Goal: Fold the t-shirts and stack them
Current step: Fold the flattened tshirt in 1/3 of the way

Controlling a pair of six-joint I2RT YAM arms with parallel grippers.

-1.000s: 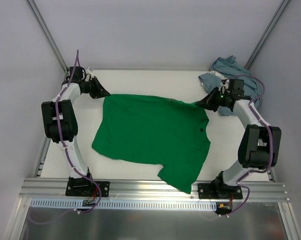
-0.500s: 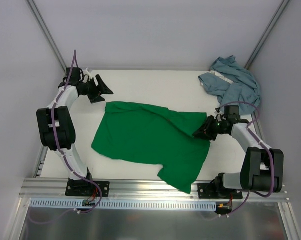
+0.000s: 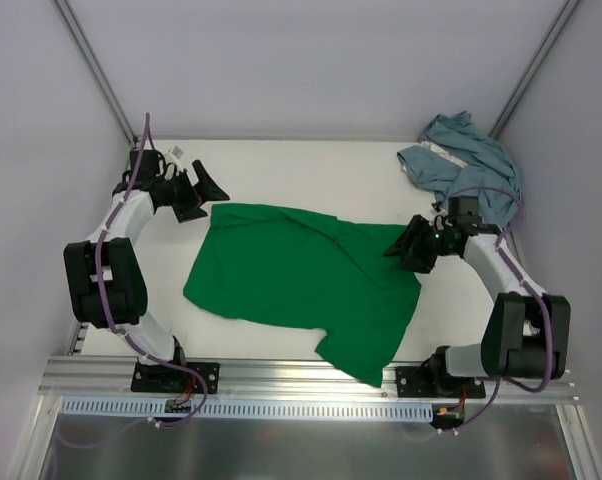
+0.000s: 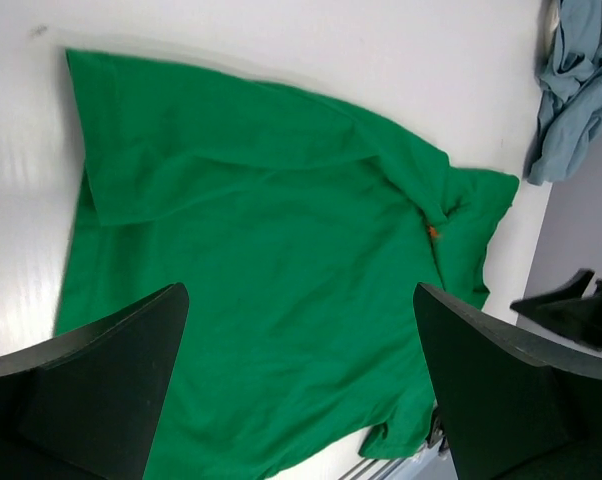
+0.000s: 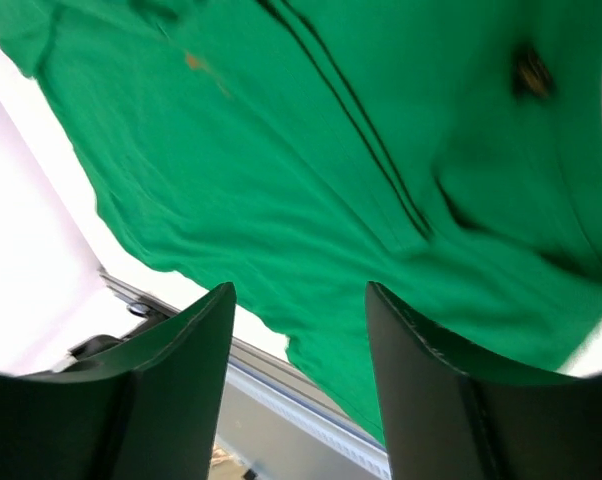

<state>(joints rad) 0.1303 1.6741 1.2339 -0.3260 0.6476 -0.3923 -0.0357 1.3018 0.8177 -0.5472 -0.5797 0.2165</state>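
Observation:
A bright green t-shirt (image 3: 296, 285) lies spread on the white table, wrinkled along its far edge, one sleeve hanging toward the front rail. It fills the left wrist view (image 4: 271, 290) and the right wrist view (image 5: 361, 190). A blue-grey t-shirt (image 3: 466, 165) sits crumpled at the far right corner, also seen in the left wrist view (image 4: 576, 85). My left gripper (image 3: 209, 192) is open just beyond the green shirt's far left corner, holding nothing. My right gripper (image 3: 406, 246) is open above the shirt, just inside its right edge, with nothing between its fingers.
The metal front rail (image 3: 301, 378) runs along the near edge, with the green shirt's sleeve reaching it. Slanted frame posts (image 3: 91, 70) stand at the back corners. Bare table (image 3: 311, 170) shows between the two shirts.
Both grippers opened and let go of the green t-shirt's far corners. The shirt dropped onto the table, its far edge now wrinkled. The right arm pulled nearer; the left drew slightly back.

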